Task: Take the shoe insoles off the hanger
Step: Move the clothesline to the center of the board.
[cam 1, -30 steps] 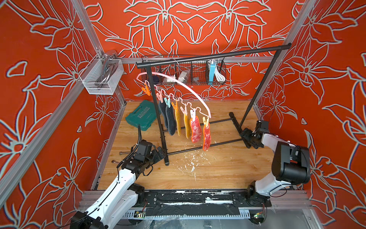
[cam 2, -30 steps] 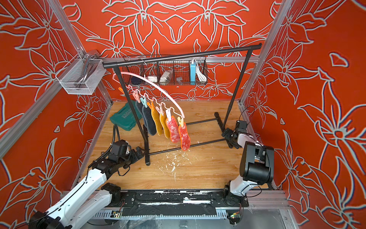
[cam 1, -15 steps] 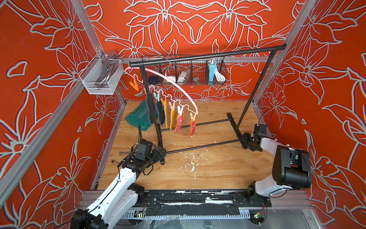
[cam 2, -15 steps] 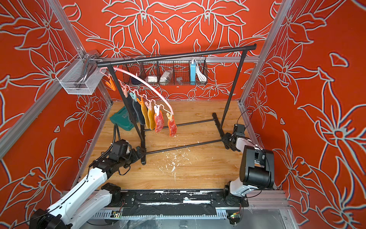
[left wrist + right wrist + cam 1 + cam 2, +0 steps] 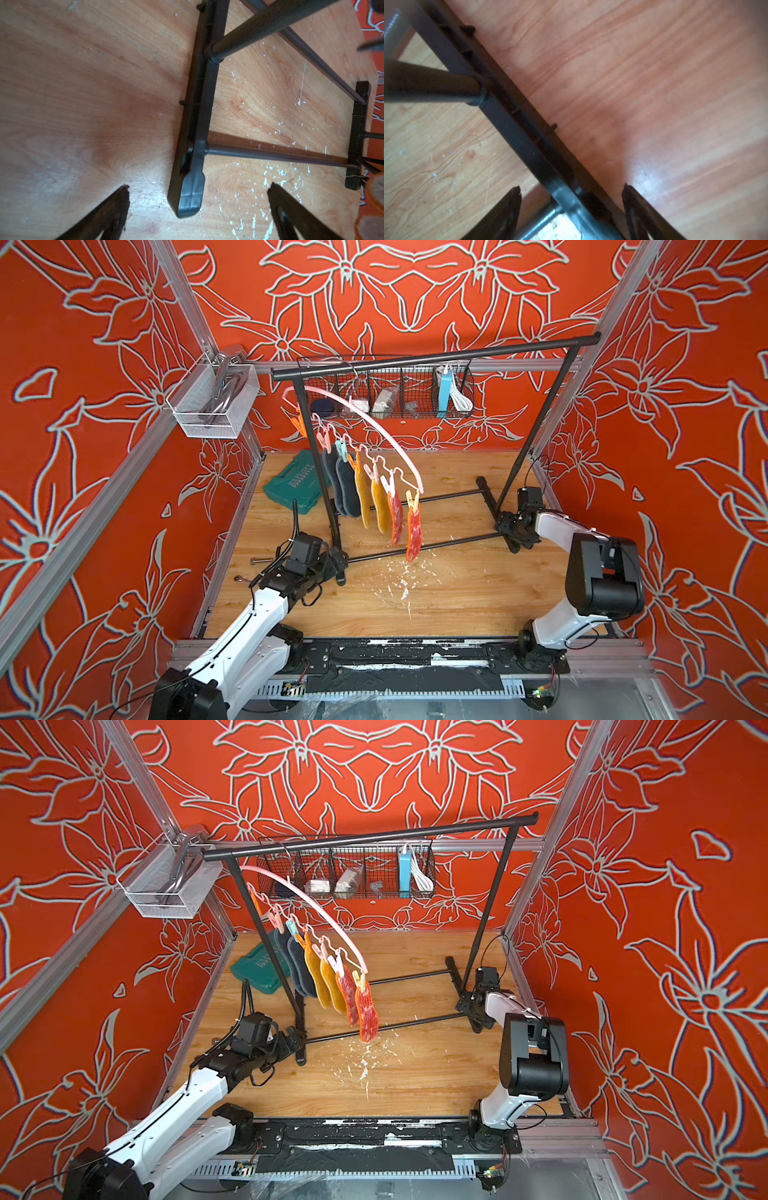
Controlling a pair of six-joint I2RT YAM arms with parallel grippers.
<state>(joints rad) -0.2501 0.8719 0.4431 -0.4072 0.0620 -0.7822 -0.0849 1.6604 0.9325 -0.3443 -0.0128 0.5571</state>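
Light, floppy shoe insoles [image 5: 363, 497] hang pegged under the hanger [image 5: 419, 481], probably best pinched just below their pegs [image 5: 412, 499]; left pincer [image 5: 198, 187] and right pincer [image 5: 571, 187] gape astride the rack's feet [image 5: 197, 104].

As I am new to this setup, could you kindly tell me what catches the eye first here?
Six shoe insoles, grey, mustard and red, dangle in a row from the pink hanger on the black rack, mid-floor. Low down, the left claw and right claw each straddle one of its feet, open.
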